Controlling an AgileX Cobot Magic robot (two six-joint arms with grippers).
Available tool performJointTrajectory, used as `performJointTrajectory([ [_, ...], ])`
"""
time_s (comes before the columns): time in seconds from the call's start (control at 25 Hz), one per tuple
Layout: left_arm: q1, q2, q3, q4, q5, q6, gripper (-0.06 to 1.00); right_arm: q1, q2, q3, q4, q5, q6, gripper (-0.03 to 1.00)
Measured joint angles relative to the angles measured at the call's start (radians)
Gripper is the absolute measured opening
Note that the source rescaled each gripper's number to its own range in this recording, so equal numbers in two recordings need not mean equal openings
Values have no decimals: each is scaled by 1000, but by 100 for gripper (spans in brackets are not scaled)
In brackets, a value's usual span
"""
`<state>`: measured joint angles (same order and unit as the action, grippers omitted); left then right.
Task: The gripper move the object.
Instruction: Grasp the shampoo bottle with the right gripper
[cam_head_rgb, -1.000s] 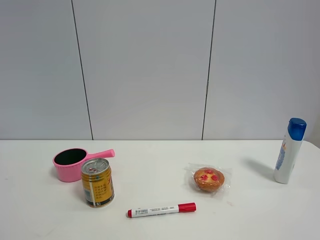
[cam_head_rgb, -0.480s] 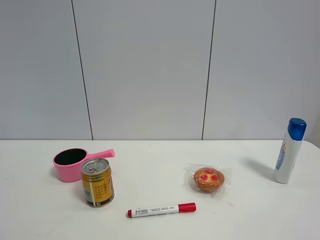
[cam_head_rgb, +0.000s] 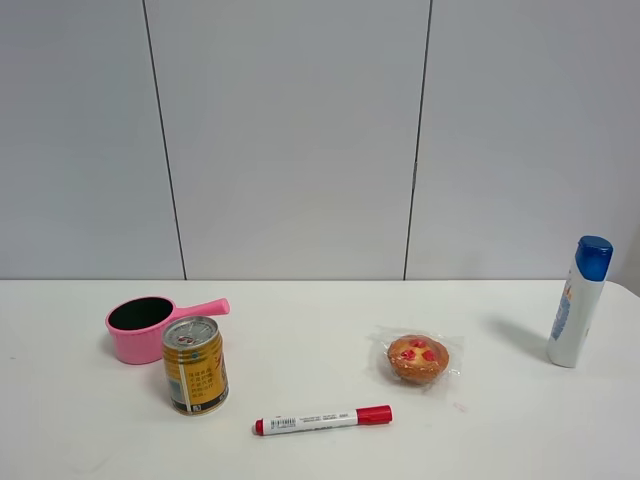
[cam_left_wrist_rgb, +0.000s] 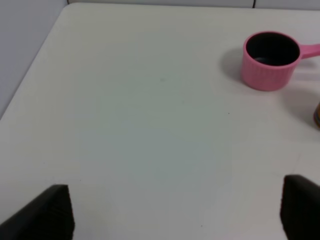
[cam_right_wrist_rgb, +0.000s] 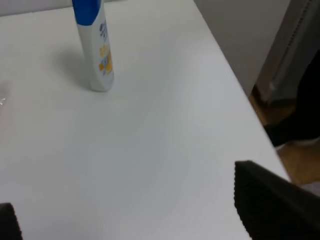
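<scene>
The object, a tall white bottle (cam_head_rgb: 578, 300) with a blue cap, stands upright at the far right of the table. It also shows in the right wrist view (cam_right_wrist_rgb: 97, 50). My right gripper (cam_right_wrist_rgb: 135, 215) is open and empty, low over the table, well short of the bottle. My left gripper (cam_left_wrist_rgb: 175, 215) is open and empty over the bare left part of the table. Neither arm shows in the exterior high view.
A pink cup (cam_head_rgb: 140, 330) with a handle and a gold can (cam_head_rgb: 195, 365) stand at the left. A red-capped marker (cam_head_rgb: 320, 420) lies at front centre, next to a wrapped muffin (cam_head_rgb: 418, 358). The table's right edge (cam_right_wrist_rgb: 240, 100) runs close to the bottle.
</scene>
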<state>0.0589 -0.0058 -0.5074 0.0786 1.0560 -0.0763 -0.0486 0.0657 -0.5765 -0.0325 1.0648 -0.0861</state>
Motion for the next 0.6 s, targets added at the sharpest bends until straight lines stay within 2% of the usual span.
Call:
performJointTrajectory([
  [0.08,0,0,0,0,0,0,100,3,80,-77,-1,-35,-45,86],
  [0.28,0,0,0,0,0,0,100,49,292,-262,-53,-231,-73,87],
  [0.36,0,0,0,0,0,0,100,61,367,-307,-67,-292,-79,90],
  [0.48,0,0,0,0,0,0,100,63,508,-368,-70,-314,-99,97],
  [0.6,0,0,0,0,0,0,100,63,669,-443,-68,-302,-106,99],
])
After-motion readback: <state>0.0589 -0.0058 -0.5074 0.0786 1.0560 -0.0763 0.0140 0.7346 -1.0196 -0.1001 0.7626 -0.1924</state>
